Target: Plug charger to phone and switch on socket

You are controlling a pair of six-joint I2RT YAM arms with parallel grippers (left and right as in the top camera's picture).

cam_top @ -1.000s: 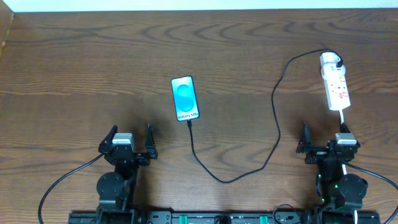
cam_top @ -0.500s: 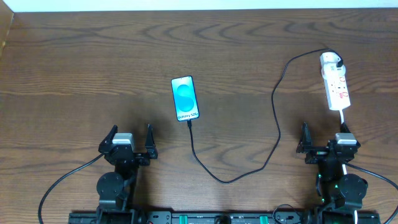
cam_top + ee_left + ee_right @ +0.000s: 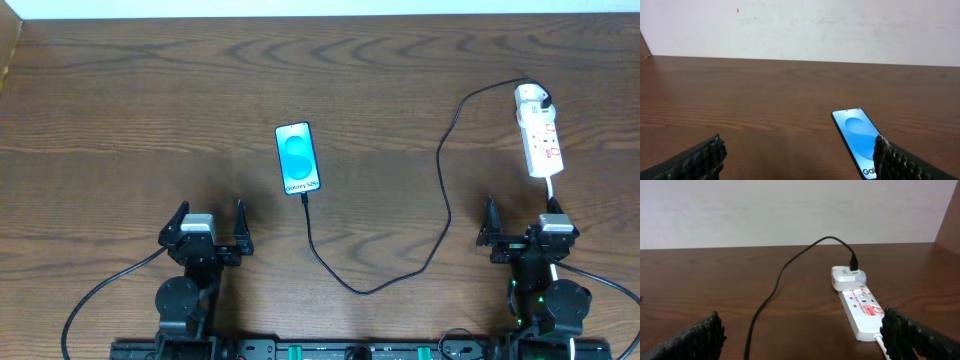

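Observation:
The phone (image 3: 298, 158) lies flat mid-table, blue screen up; it also shows in the left wrist view (image 3: 856, 139). The charger cable (image 3: 443, 190) runs from the phone's near end, loops toward the front, then rises to a white adapter (image 3: 528, 97) on the socket (image 3: 540, 142) at the right. Its plug tip sits at the phone's near edge. The right wrist view shows the cable (image 3: 772, 294), adapter (image 3: 846, 276) and socket (image 3: 866, 312). My left gripper (image 3: 209, 222) is open and empty near the front left. My right gripper (image 3: 519, 226) is open and empty, just in front of the socket.
The socket's white cord (image 3: 553, 190) runs from its near end toward my right arm. A pale wall (image 3: 800, 25) stands behind the table's far edge.

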